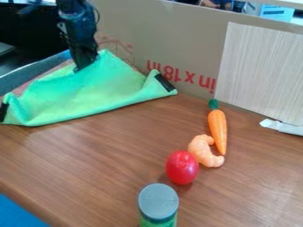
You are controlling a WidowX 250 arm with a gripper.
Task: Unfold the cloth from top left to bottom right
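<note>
Fingers of your gripper (83, 66) point downward at the raised upper part of the green cloth (98, 88), and you cannot tell from this view if they are pressed together or spread apart. Their tips are right at the cloth, but if they pinch the fabric, you also cannot tell.

The cloth lies at the left side of the table (112, 155), in front of the cardboard wall (177, 40). Its upper part rises near your gripper, and its long lower edge runs along the table top. You see one dark patch (164, 83) at its right corner and another dark patch (3, 111) at its left corner.

On the wooden surface, to the right of the cloth, you have an orange carrot (218, 128) with a green top. Just beside its tip is a curved orange piece (202, 150), and next to this one is a red round piece (181, 167). Nearer to you stands a container with a grey lid (158, 201).

A pale wood-grain panel (260, 71) leans against the cardboard at right, with a white strip (282, 127) by its bottom. Behind the wall you notice a blue and white box (276, 12).
</note>
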